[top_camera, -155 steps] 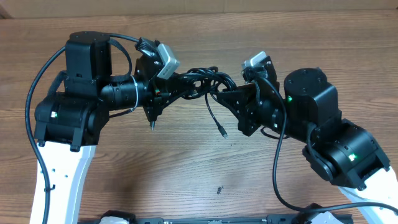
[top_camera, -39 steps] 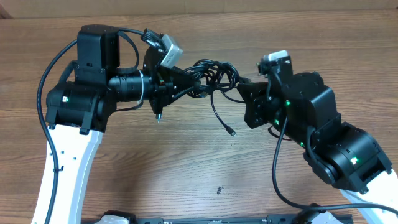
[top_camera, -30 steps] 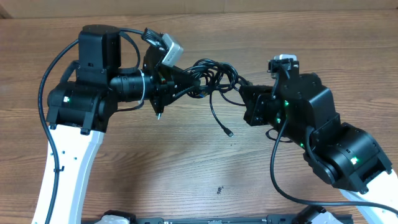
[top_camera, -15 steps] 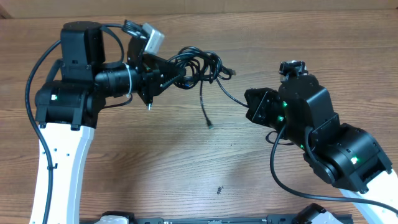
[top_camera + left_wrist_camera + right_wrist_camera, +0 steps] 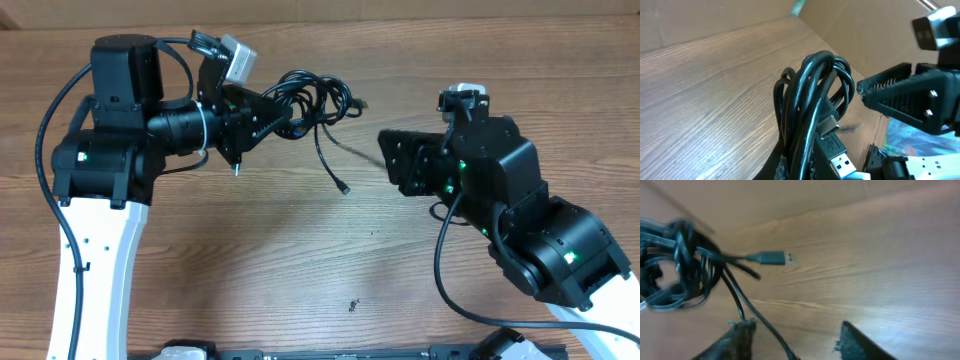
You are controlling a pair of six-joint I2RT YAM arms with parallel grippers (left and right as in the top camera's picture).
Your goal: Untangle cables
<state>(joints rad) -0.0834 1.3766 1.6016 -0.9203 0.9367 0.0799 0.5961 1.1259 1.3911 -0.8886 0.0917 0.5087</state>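
Right gripper (image 5: 388, 162) has just sprung apart and backed off toward three o'clock, so we've lost our pull on the strand it was tugging a moment back. Left gripper (image 5: 275, 112) stays pinched on the cables (image 5: 318, 92), held above the table (image 5: 300, 270) at about eleven o'clock. We judge the knot loosened, not undone, so the right side needs a fresh bite. Up close, the bundle is glossy black loops wound tight together. One loose strand (image 5: 320, 150) droops toward six o'clock, ending in a small plug (image 5: 344, 188). Another plug (image 5: 771, 258) pokes toward three o'clock, and a blue-tongued USB end (image 5: 842, 163) sits beside the pinch.
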